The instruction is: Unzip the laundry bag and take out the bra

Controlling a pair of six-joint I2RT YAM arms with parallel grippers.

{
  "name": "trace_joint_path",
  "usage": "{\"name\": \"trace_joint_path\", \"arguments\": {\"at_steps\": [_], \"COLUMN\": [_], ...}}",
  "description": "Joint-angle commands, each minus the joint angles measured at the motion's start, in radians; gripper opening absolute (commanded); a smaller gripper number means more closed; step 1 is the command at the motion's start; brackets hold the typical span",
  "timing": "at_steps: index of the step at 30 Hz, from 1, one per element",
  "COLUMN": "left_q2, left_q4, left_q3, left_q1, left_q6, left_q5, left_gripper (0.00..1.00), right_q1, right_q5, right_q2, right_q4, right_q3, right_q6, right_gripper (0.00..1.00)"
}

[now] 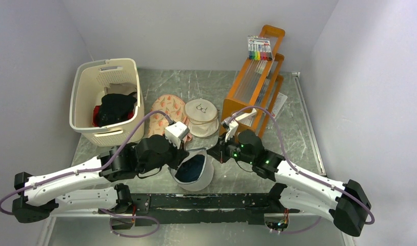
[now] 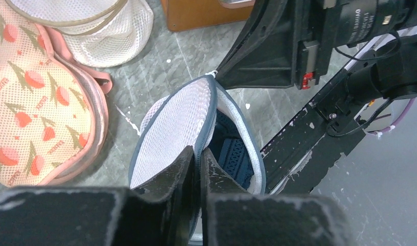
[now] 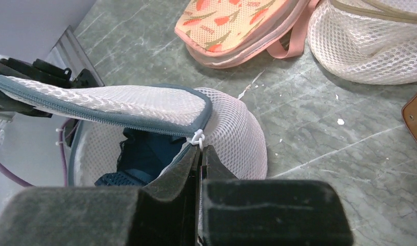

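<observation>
We see the laundry bag [image 1: 209, 171] lying open at the near middle of the table [image 1: 298, 128], with the dark blue bra [image 2: 232, 154] inside. The left gripper [image 2: 197, 154], at the bag's 10 o'clock, pinches its lifted lid rim. The right gripper [image 3: 201, 151], at 2 o'clock, is clenched on the white zipper pull [image 3: 197, 137].

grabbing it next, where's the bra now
In the top view, lower centre, the dark blue bra lies inside the open laundry bag, just below the peach bag.
</observation>
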Motion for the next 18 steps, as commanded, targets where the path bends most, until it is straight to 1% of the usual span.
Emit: {"name": "trace_joint_path", "arguments": {"at_steps": [1,5,9,14,17,18], "left_q2": [0.011,0.094,0.180,0.282,0.314,0.319], "left_q4": [-0.002,-0.037,-0.013,-0.013,-0.024,-0.027], "left_q3": [-0.001,0.051,0.100,0.150,0.168,0.171], "left_q1": [0.002,0.002,0.002,0.002,0.002,0.002], "left_q6": [-0.042,-0.037,0.015,0.055,0.063,0.064], "left_q5": [-0.034,-0.038,-0.004,-0.033,-0.043,-0.044], "left_gripper": [0.24,0.45,0.56,0.58,0.54,0.50], "right_q1": [-0.011,-0.011,-0.010,-0.008,-0.007,-0.008], "right_q5": [-0.022,-0.114,-0.177,-0.226,-0.226,-0.224], "right_q2": [-0.036,-0.043,-0.048,-0.053,-0.055,-0.056], "right_q4": [0.017,0.059,0.091,0.112,0.108,0.106], "right_q3": [-0.014,-0.012,-0.011,-0.015,-0.019,-0.021], "right_q6": [-0.024,-0.042,-0.048,-0.048,-0.049,-0.052], "right_gripper": [0.00,0.00,0.00,0.00,0.00,0.00]}}
